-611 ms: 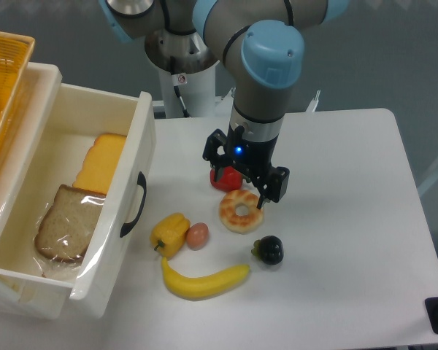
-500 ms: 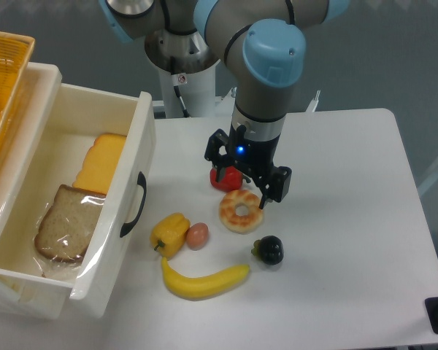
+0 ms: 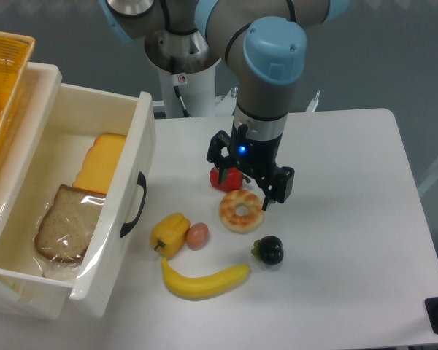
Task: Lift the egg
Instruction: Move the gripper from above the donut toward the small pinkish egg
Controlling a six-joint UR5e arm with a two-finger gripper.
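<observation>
Over the last half second the end effector (image 3: 242, 191) has drifted a little to the right in the picture and barely changed height, so it now hangs above the gap between the red tomato-like piece (image 3: 225, 179) and the donut (image 3: 241, 211), its two fingers spread apart with nothing between them. That drift does not bring it nearer the goal: the egg (image 3: 197, 235) lies on the white desk (image 3: 343, 219) well down and to the left of the end effector as the camera sees it, untouched, just beside the yellow pepper (image 3: 169, 233) and possibly touching it, with the banana (image 3: 204, 281) a short way below it and the dark round fruit (image 3: 269, 250) off to its right, below the end effector. The donut sits between the end effector and the egg's side of the desk, so I judge the approach has not really begun; the arm would have to swing back leftward and toward the camera before lowering. The pepper crowding the egg's left flank may leave little room for a finger there. The open drawer (image 3: 124, 182) holding bread (image 3: 64, 222) and cheese (image 3: 101, 162) stands far to the left, out of the way
</observation>
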